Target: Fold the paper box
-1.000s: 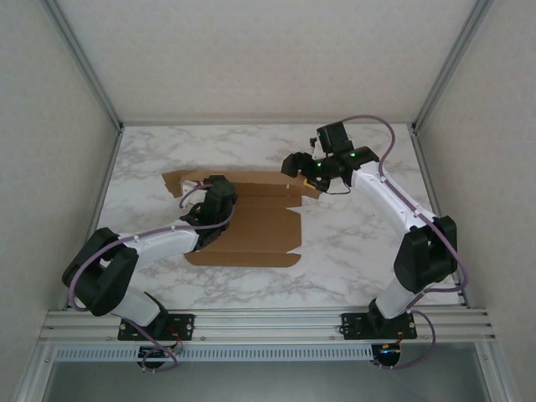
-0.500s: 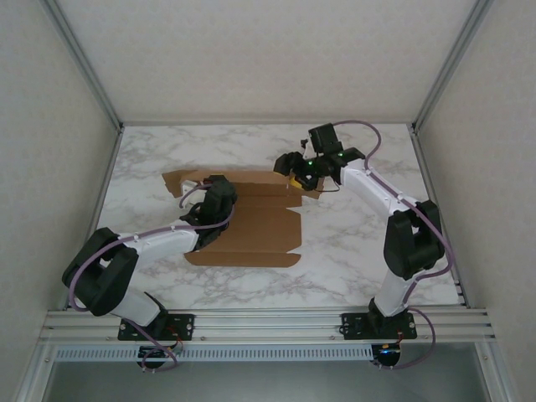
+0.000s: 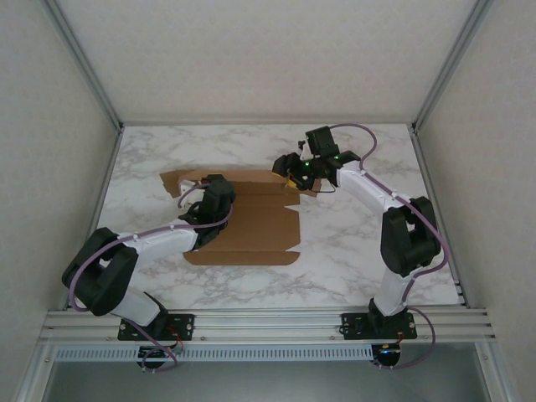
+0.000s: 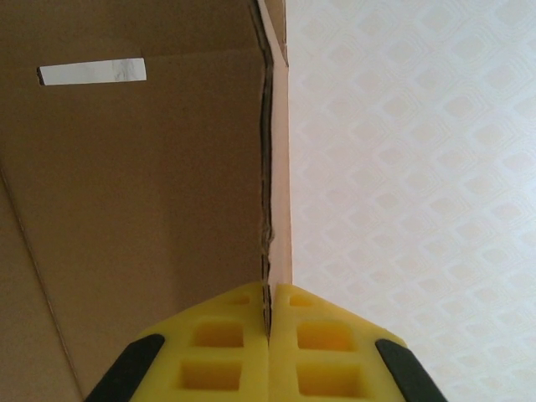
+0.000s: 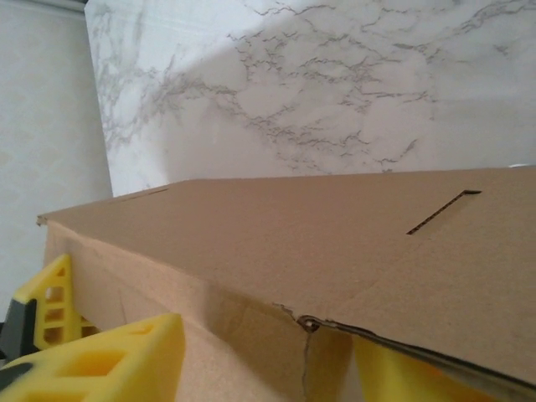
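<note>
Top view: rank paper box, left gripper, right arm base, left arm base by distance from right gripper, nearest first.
1. paper box, its far right corner at the right gripper.
2. left gripper, on the box's left part.
3. right arm base, near edge, right.
4. left arm base, near edge, left.

Marble table (image 3: 360, 251) open right of and in front of box (image 3: 260, 230). Left arm (image 3: 159, 241) lies across box's left half; right gripper (image 3: 293, 177) straddles its far-right flap, blocking that corner.
</note>
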{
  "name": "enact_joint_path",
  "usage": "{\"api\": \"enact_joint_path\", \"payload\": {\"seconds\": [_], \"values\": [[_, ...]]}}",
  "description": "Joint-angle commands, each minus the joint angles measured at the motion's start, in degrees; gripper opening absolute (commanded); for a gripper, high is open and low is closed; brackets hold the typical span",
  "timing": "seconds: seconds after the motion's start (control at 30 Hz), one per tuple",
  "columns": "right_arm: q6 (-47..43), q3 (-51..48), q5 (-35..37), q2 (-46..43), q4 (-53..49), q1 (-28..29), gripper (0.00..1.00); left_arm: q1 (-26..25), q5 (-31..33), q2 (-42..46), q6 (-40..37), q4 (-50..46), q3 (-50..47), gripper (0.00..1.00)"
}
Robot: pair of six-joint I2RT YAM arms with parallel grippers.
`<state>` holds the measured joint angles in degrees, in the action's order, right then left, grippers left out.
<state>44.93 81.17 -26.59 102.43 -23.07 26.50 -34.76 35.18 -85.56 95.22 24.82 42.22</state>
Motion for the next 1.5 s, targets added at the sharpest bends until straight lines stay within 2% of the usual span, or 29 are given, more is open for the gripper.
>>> {"api": "enact_joint_path", "payload": {"seconds": [0.0,0.13,0.23,0.33,0.47,0.57,0.77,0.83,1.1,1.17,1.33,1.47], "values": [[-4.4,-1.5,5.0,-4.6,-3.7,0.1,0.62,0.4,-1.8,-0.3,0.9,-4.7,0.1,0.00],[-6.0,-5.9,8.3,-10.3,-5.0,-1.1,0.58,0.6,-1.3,-0.3,1.4,-6.9,1.0,0.00],[-7.6,-10.4,12.1,-15.2,-5.1,-1.2,0.48,0.8,-1.2,-0.5,1.1,-7.7,1.7,0.00],[-8.1,-15.9,14.7,-19.1,-3.2,-1.2,0.33,1.1,-1.2,-0.8,1.1,-8.0,2.4,0.00],[-8.1,-21.2,16.4,-18.8,-1.2,-1.2,0.09,1.4,-1.2,-1.3,1.3,-8.5,3.1,0.00],[-8.3,-22.4,17.3,-16.2,0.3,-0.5,0.00,1.6,-1.5,-1.7,1.5,-8.7,3.5,0.00],[-8.9,-19.6,19.7,-8.1,1.8,-0.2,0.00,1.9,-1.3,-1.7,1.4,-9.6,4.2,0.00],[-8.6,-18.3,20.8,-5.8,2.9,-0.3,0.04,2.0,-1.5,-1.5,1.5,-9.6,4.1,0.00],[-7.5,-17.5,23.7,0.4,10.3,-0.3,0.09,2.1,-2.5,-1.7,2.4,-10.0,4.1,0.00],[-7.8,-17.5,24.6,1.2,12.0,-0.6,0.17,2.2,-2.7,-1.8,2.2,-10.0,4.3,0.00],[-7.4,-17.3,20.8,4.2,16.3,-1.3,0.30,2.4,-3.5,-1.9,2.1,-10.3,4.2,0.00],[-6.9,-17.6,17.2,6.1,20.4,-1.2,0.32,2.6,-3.7,-2.1,2.3,-9.7,3.6,0.00]]}}
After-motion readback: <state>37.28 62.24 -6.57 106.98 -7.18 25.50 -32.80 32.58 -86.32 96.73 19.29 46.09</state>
